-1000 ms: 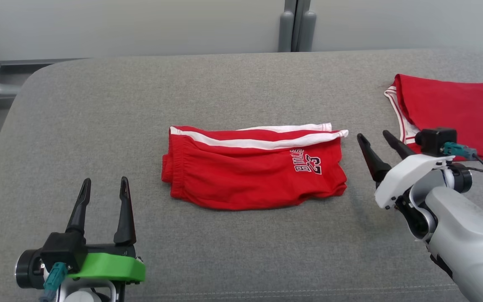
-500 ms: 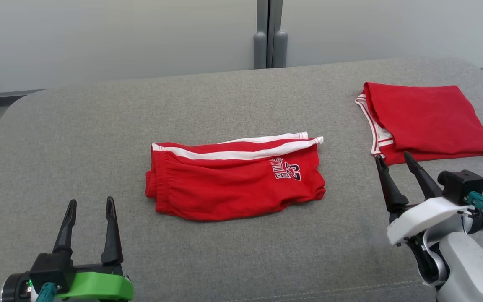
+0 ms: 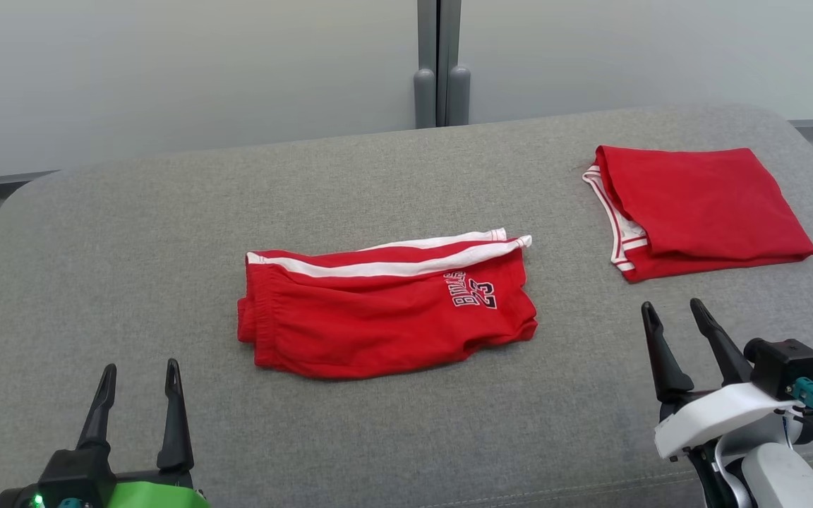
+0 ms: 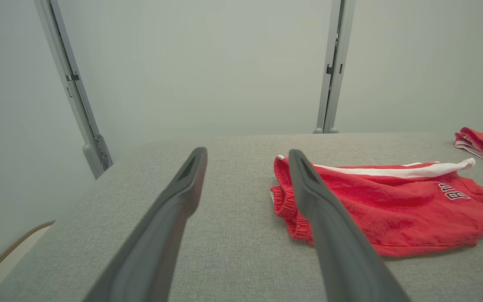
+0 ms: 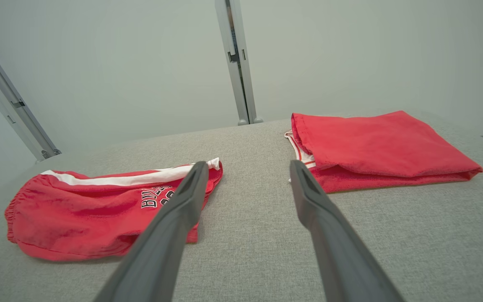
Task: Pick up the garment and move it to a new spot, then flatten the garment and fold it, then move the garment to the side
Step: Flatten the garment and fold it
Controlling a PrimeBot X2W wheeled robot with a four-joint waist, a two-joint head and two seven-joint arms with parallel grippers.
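- Grey padded table [image 3: 131, 233]: red shorts [image 3: 378, 324] lay folded at centre, well apart from a folded red jersey [image 3: 703, 204].
- Shorts judged light, limp, unlikely to slip. The gathered waistband [image 3: 260, 317] looked the firmest hold. White side stripe [image 3: 378, 268], "BULLS 23" print [image 3: 473, 289].
- Left gripper [image 3: 140, 366], right gripper [image 3: 672, 305]: fingers spread, empty, clear of cloth.

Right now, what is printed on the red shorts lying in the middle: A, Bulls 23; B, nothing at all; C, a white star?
A: the shorts carry dark lettering reading BULLS 23 near their right end, just below the white stripe.
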